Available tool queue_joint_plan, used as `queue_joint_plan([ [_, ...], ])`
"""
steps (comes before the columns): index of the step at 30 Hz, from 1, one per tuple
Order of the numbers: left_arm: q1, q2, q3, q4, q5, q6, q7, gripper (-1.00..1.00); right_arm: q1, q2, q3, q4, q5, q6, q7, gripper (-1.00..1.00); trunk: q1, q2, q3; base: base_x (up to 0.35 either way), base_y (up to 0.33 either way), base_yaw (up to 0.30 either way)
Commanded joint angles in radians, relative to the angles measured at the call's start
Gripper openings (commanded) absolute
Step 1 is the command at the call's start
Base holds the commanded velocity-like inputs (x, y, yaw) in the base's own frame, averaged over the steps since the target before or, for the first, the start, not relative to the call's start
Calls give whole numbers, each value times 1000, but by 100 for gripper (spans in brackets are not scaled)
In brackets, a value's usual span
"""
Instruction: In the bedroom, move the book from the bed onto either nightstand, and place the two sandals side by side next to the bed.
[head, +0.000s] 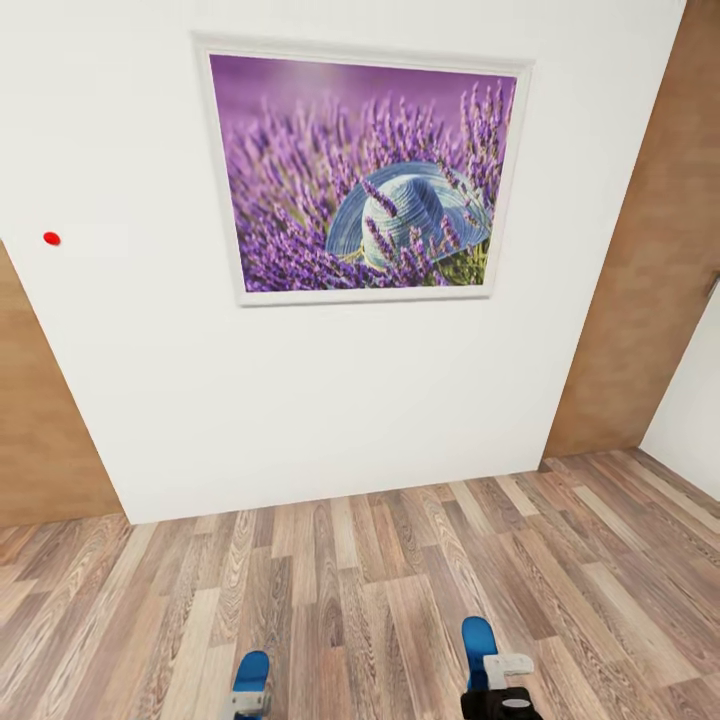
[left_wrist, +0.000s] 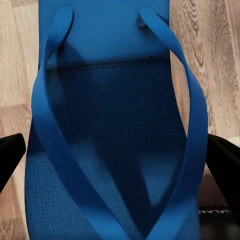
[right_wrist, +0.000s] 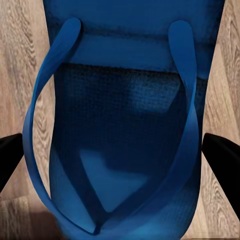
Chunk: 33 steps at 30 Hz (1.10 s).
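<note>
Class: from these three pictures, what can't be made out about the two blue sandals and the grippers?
- Head view: left blue flip-flop sandal and right blue flip-flop sandal are cut off by the bottom edge.
- Wrist views: each sandal hides the grip contact.
- Bed direction: unknowable.

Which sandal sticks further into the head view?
The right gripper's sandal: its blue tip reaches higher above the frame's bottom edge than the left gripper's sandal, which shows a shorter stub.

Your head camera: high, facing the white wall (head: 330, 400), tilted down to floor (head: 400, 590) | wrist cameras: each pressed close over a blue sandal (left_wrist: 115, 125) (plank floor shared by all three).
</note>
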Motion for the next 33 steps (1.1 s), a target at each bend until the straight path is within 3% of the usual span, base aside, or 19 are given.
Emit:
queue_joint_plan([
  [1, 3, 0, -6, -2, 5, 1, 2, -100, 0, 0, 8, -2, -7, 7, -6, -100, -4, 6, 2, 0, 0, 0],
  [8, 46, 1, -4, -3, 11, -18, 3, -100, 0, 7, 8, 3, -7, 7, -6, -100, -12, 20, 8, 0, 0, 0],
  [33, 53, -1, -3, -10, 12, -22, 4, -100, 0, 8, 8, 5, -6, 8, -4, -100, -15, 27, -20, 0, 0, 0],
])
